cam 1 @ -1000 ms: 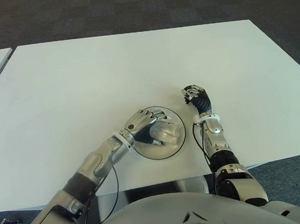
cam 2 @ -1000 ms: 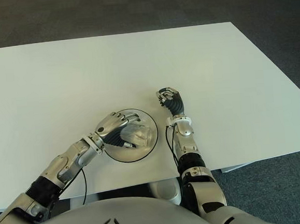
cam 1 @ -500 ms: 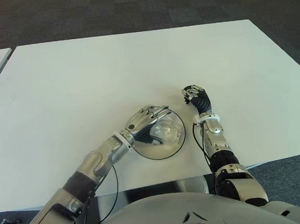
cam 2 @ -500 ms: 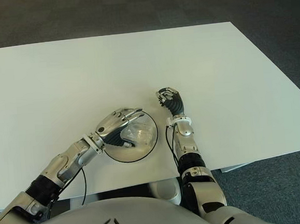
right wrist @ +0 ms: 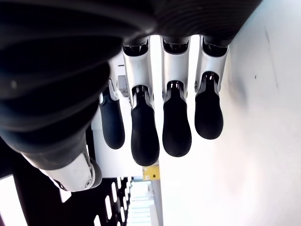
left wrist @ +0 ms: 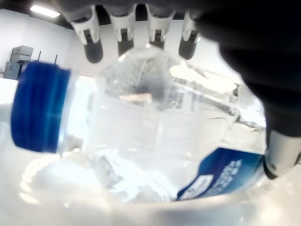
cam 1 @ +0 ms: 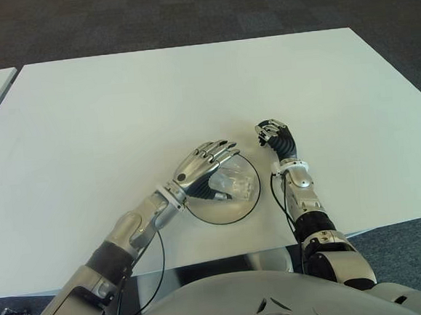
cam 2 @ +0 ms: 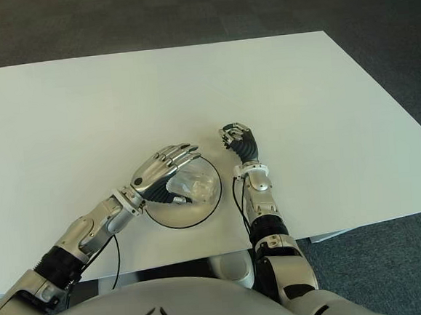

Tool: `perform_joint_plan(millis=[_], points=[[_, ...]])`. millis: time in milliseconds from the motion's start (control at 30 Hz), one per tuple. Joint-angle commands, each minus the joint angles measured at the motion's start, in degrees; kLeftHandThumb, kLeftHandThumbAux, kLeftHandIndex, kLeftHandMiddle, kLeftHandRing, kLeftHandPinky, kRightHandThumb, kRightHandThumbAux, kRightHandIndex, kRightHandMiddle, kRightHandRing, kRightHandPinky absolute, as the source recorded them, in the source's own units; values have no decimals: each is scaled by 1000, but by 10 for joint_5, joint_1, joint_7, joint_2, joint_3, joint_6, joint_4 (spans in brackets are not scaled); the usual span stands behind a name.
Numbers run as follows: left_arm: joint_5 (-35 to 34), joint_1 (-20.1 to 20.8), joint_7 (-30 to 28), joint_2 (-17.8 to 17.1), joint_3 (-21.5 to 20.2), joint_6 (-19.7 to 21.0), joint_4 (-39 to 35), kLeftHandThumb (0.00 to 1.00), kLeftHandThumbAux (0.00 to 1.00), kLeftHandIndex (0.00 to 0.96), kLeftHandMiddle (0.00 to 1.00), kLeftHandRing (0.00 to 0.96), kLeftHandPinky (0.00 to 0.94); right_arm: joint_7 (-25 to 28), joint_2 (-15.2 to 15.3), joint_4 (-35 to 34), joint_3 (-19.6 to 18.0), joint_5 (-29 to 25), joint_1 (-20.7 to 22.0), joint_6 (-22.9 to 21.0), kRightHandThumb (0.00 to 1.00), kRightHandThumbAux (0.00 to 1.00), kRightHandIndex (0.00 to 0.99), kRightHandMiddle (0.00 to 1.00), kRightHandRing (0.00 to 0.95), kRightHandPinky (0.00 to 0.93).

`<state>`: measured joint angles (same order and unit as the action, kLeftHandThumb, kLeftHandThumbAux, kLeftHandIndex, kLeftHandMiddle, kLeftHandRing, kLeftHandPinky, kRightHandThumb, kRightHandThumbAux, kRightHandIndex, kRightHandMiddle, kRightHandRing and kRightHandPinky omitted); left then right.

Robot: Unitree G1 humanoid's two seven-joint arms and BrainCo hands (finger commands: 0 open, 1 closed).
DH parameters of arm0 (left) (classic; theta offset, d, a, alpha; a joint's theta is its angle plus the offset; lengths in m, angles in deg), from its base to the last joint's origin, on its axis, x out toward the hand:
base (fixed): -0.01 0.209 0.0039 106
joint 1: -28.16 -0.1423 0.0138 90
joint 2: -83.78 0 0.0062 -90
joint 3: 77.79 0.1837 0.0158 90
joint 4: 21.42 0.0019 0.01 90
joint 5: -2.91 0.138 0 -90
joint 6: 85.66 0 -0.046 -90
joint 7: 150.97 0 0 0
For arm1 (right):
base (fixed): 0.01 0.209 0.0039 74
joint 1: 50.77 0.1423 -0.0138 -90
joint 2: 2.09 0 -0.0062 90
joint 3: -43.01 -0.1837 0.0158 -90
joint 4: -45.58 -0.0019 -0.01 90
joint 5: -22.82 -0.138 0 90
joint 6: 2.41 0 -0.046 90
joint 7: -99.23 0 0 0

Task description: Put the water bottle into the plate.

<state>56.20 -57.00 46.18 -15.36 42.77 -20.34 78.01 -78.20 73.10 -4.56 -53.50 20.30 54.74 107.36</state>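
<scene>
The water bottle (cam 1: 234, 184) lies on its side inside the plate (cam 1: 226, 213), a round dish with a dark rim near the front edge of the white tabletop (cam 1: 119, 113). The bottle is clear, with a blue cap (left wrist: 40, 113) and a blue-and-white label (left wrist: 221, 175).

The left hand (cam 1: 204, 169) hovers over the plate's 10 o'clock side, just above the bottle. Its fingers (cam 1: 221, 151) are stretched out nearly straight and fanned toward 2 o'clock; they grip nothing. In the left wrist view the fingertips (left wrist: 124, 35) show beyond the bottle's far side and the thumb beside the label, none of them closed around it.

The right hand (cam 1: 274, 138) shows at 2 o'clock from the plate, just beside its rim. Its fingers (right wrist: 176, 127) are curled inward toward the palm and hold nothing.
</scene>
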Motion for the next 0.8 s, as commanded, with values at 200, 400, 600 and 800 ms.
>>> perform_joint_plan(millis=[200, 400, 600, 800], points=[[22, 1, 28, -7, 2, -7, 16, 0, 497, 0, 0, 0, 0, 0, -1, 10, -1, -5, -9, -15, 707, 728, 439, 686, 670, 675], [43, 0, 59, -6, 1, 3, 16, 11, 479, 0, 0, 0, 0, -3, -1, 11, -1, -3, -7, -17, 707, 728, 438, 687, 670, 669], [57, 0, 82, -5, 1, 10, 17, 27, 462, 0, 0, 0, 0, -7, -2, 9, -1, -3, -7, -22, 707, 728, 438, 683, 665, 660], [55, -3, 113, -1, -5, 12, 16, 26, 449, 0, 0, 0, 0, -4, -1, 10, 0, -4, -7, -21, 707, 728, 439, 687, 669, 662]])
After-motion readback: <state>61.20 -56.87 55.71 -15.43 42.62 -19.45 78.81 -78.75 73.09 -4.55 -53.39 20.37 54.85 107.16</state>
